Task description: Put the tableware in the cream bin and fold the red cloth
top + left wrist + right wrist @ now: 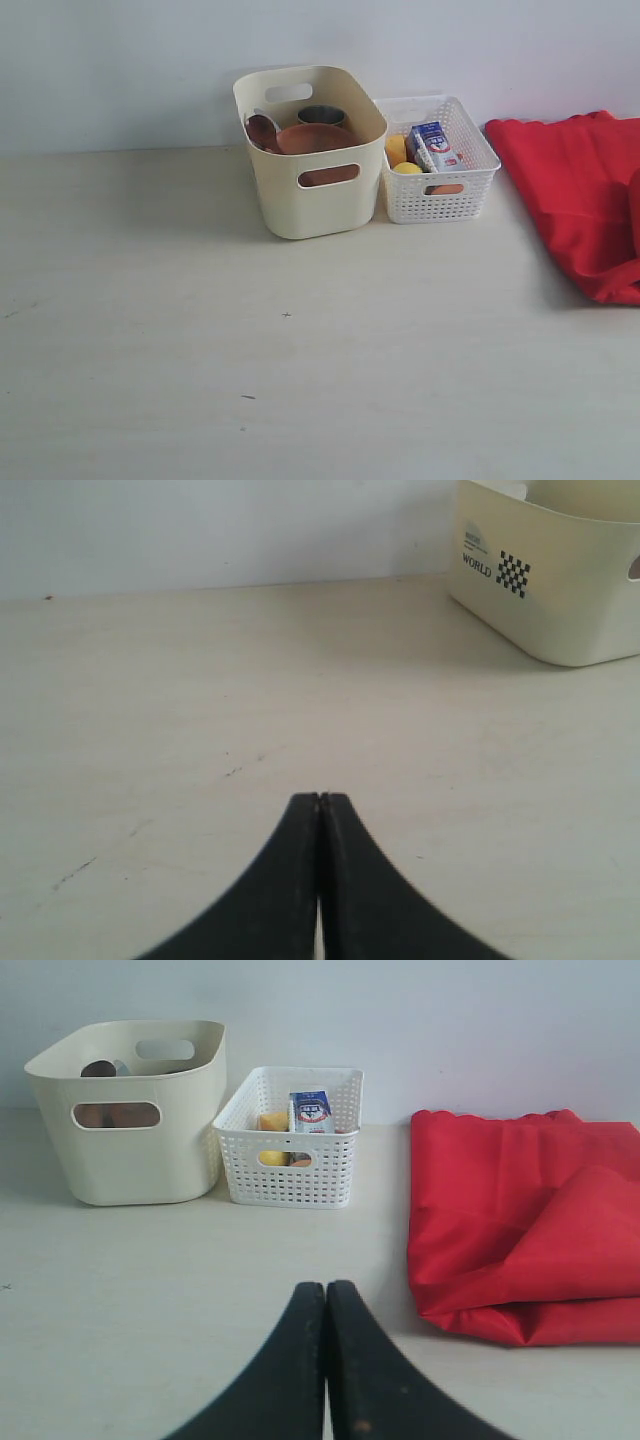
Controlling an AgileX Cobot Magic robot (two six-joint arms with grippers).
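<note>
The cream bin (312, 195) stands at the back of the table and holds the brown wooden plate (315, 138), the steel cup (321, 115) and a wooden spoon (262, 130). Knife, chopsticks and bowl are hidden. The red cloth (585, 195) lies folded at the right edge, also in the right wrist view as the red cloth (525, 1230). Neither arm shows in the exterior view. My left gripper (320, 798) is shut and empty over bare table, the cream bin (550, 575) far off. My right gripper (326, 1286) is shut and empty, high over the table, away from the cloth.
A white lattice basket (440, 190) with a milk carton (434, 146) and lemon (396, 150) stands right of the cream bin, touching it. A pale wall (120, 70) closes the back. The wooden tabletop (300, 370) stretches in front of the bins.
</note>
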